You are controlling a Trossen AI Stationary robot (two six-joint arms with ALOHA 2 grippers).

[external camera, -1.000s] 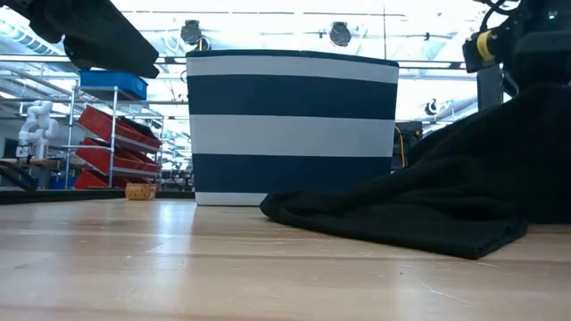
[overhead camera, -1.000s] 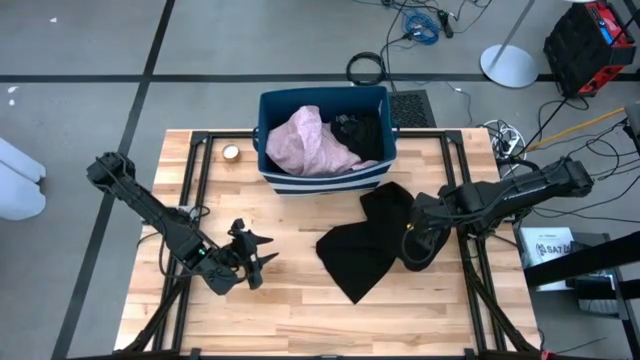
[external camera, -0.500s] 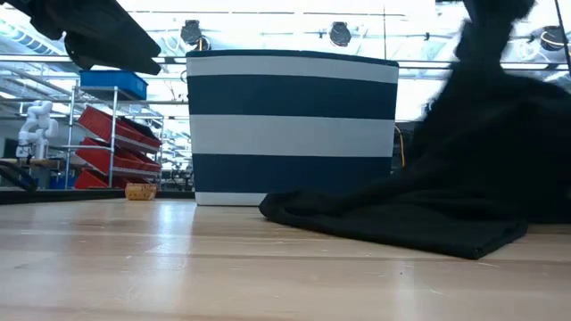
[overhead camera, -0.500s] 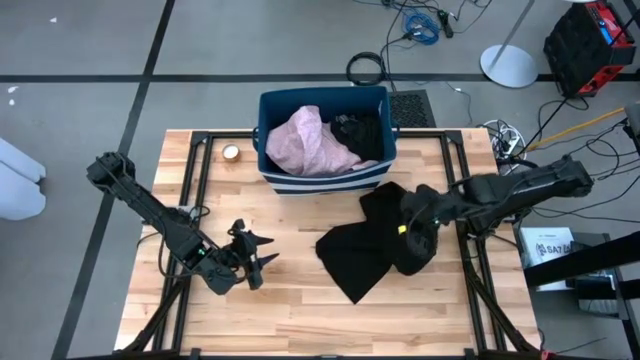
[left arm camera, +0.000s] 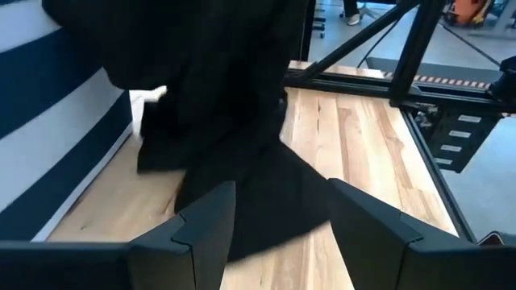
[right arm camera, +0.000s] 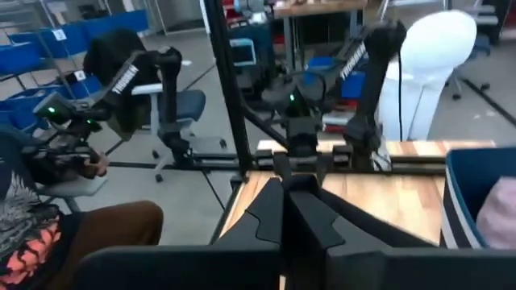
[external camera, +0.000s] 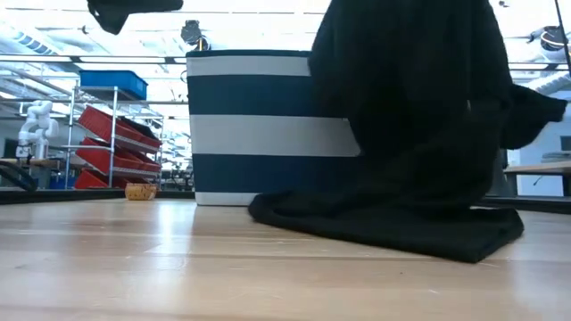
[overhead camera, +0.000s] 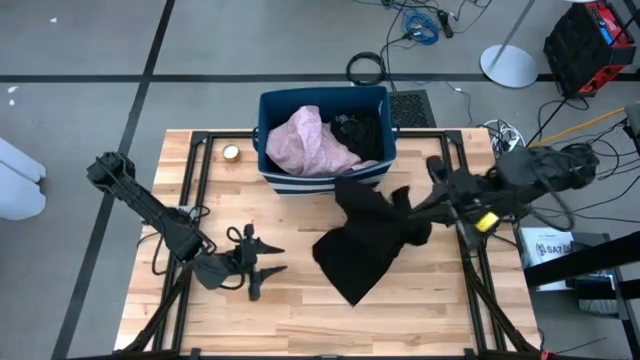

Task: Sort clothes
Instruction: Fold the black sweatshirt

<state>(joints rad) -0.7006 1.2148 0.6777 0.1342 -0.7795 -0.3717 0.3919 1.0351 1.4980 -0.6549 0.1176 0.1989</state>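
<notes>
While raised, right gripper (overhead camera: 432,205) on black garment (overhead camera: 365,245)

right hand (overhead camera: 412,212) was down on the right side of the black garment (overhead camera: 362,245) a second ago, fingers apart. now it's clamped on the cloth and has gone up and toward the right edge of the counter (overhead camera: 290,310). garment's upper part got dragged up with it: in the high view a fold now reaches toward the striped bin (overhead camera: 322,180); low view shows the cloth hanging as a tall dark curtain (external camera: 419,116) covering the bin's right half, where before it was a low heap. lower edge still on the wood. left hand (overhead camera: 262,258) shifted slightly right over the counter, arm rose a bit, fingers spread as before.
</notes>
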